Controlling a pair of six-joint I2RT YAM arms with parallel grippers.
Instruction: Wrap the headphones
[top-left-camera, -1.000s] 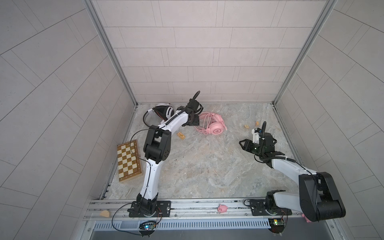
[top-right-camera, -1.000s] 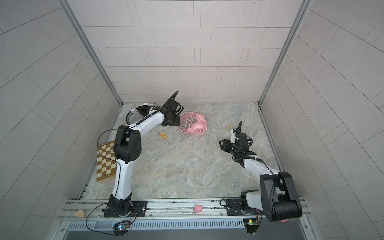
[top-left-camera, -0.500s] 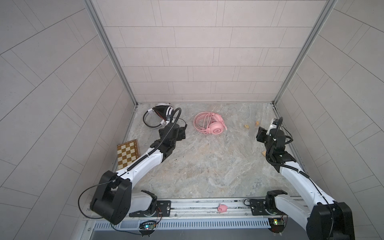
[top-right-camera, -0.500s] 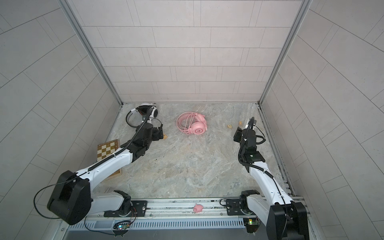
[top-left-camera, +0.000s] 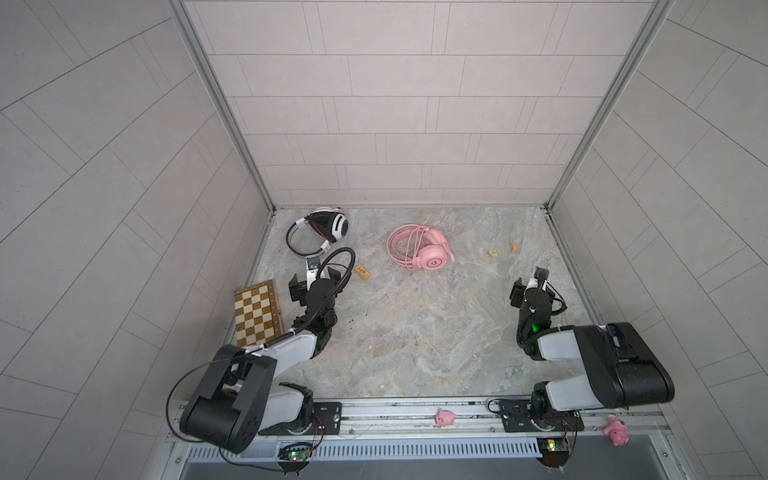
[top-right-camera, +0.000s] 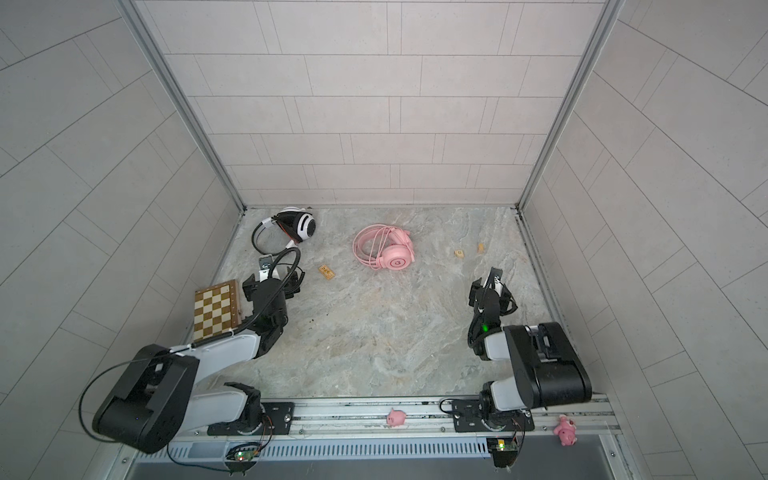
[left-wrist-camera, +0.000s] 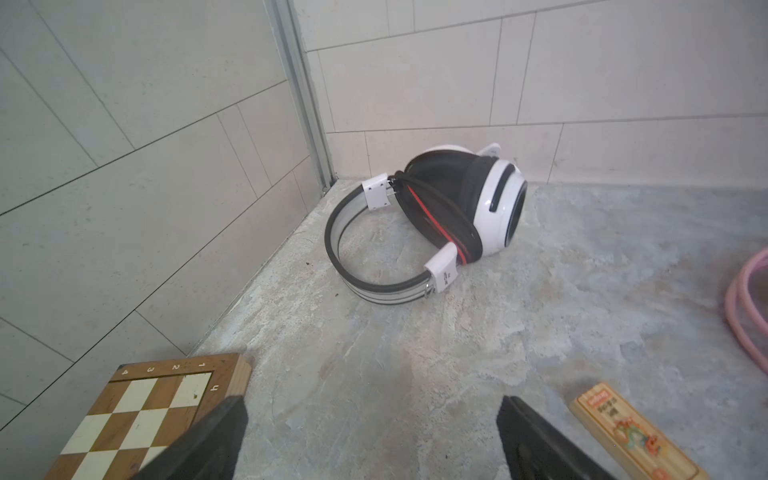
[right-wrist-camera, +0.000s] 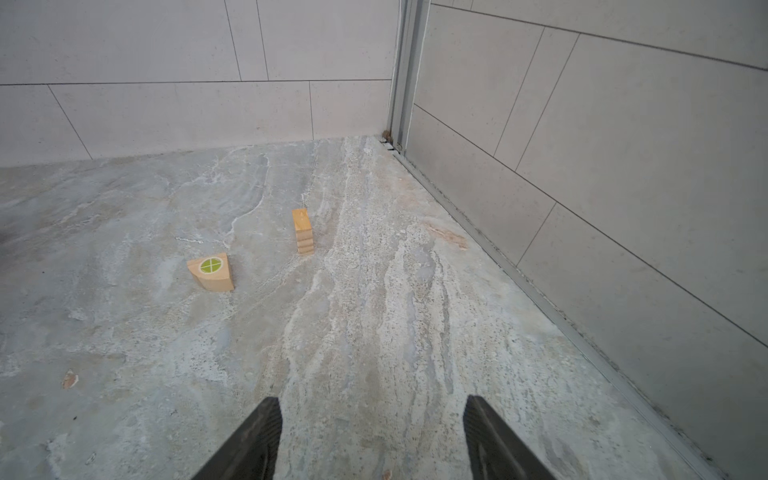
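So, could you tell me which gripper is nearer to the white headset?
Left. The left gripper is just short of the white headset, facing it; the right gripper is far off on the opposite side.

Top views: overhead, looking down; both share the whole desk (top-left-camera: 415, 332).
Left wrist: low, facing back-left corner (left-wrist-camera: 328, 187).
Right wrist: low, facing back-right corner (right-wrist-camera: 390, 139).
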